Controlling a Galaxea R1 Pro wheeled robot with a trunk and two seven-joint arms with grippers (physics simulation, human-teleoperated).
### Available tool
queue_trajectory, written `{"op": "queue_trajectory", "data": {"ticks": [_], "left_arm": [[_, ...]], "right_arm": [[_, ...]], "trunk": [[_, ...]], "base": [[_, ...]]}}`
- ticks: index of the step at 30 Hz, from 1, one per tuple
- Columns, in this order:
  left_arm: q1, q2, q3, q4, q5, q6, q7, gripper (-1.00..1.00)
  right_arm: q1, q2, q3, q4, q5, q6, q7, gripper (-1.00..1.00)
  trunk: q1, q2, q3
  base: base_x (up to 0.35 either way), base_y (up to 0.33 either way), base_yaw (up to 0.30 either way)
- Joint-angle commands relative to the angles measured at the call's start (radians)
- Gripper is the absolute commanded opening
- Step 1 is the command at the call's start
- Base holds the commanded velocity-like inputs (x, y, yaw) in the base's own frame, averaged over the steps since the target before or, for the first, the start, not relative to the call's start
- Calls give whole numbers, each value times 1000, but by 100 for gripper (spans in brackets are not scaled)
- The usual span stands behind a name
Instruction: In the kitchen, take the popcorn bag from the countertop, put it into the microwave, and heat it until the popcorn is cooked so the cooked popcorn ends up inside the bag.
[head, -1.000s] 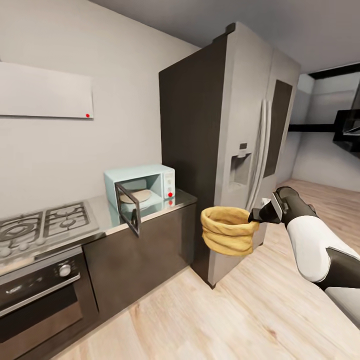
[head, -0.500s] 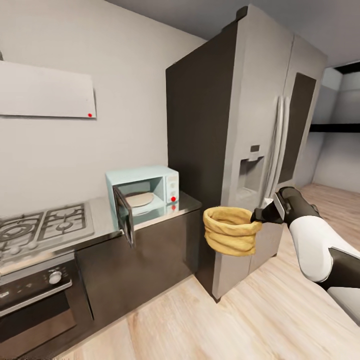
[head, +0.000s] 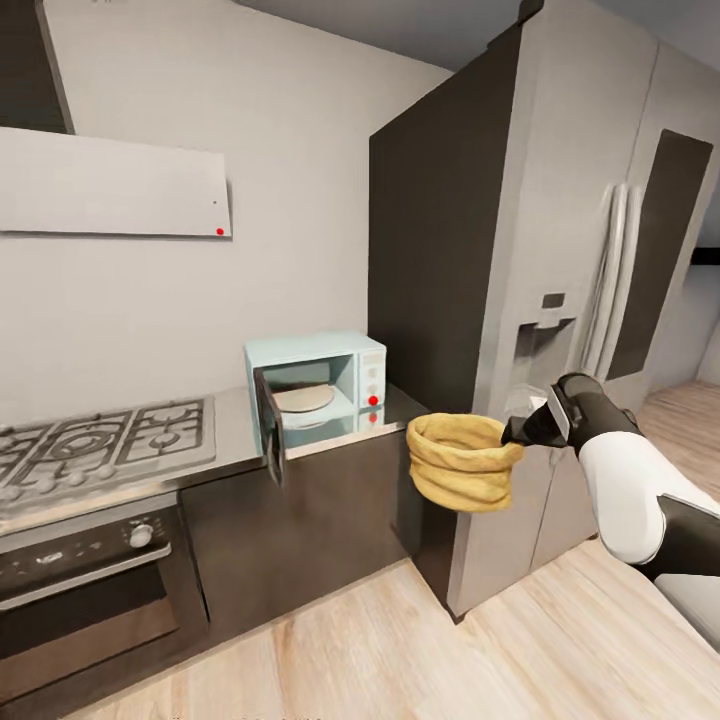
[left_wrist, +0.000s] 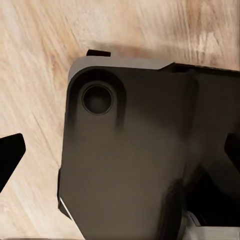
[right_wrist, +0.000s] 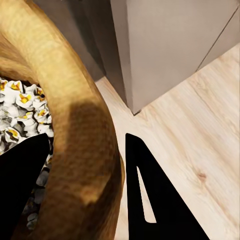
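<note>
Popcorn bag (head: 463, 460): we count one, a mustard-yellow sack hanging in the air in front of the grey refrigerator (head: 560, 300), well off the countertop (head: 230, 440) and to the right of its end.

Going from the left in the head view, we see one gas hob (head: 100, 445) set into the countertop, with one built-in oven (head: 90, 590) under it and one pale range hood (head: 110, 185) above. Near the countertop's right end, against the wall, stands one pale-blue microwave (head: 320, 385); its door (head: 270, 435) is swung open over the front edge, and a round plate lies inside. We count two white knobs and one red light on its side panel.

Further right, the right gripper (head: 515, 432) pinches the bag's rolled rim. In the right wrist view its two black fingers (right_wrist: 150, 200) sit either side of the rim, one inside the bag and one outside, closed on the cloth, and white and yellow popcorn shows inside the bag.

In the left wrist view the left gripper's fingertips (left_wrist: 11, 155) stand wide apart with nothing between them, over a dark part of the robot and wooden floor (left_wrist: 40, 60).
</note>
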Motion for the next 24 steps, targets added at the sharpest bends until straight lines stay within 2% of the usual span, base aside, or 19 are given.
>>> {"op": "queue_trajectory", "data": {"ticks": [1, 24], "left_arm": [[0, -1, 0, 0, 9, -2, 0, 100], [0, -1, 1, 0, 9, -4, 0, 100]], "right_arm": [[-1, 0, -6, -1, 10, 3, 9, -100], [-1, 4, -5, -1, 8, 3, 8, -100]], "trunk": [[0, -1, -1], [0, -1, -1]], "base": [[0, -287, 270], [-3, -293, 270]]}}
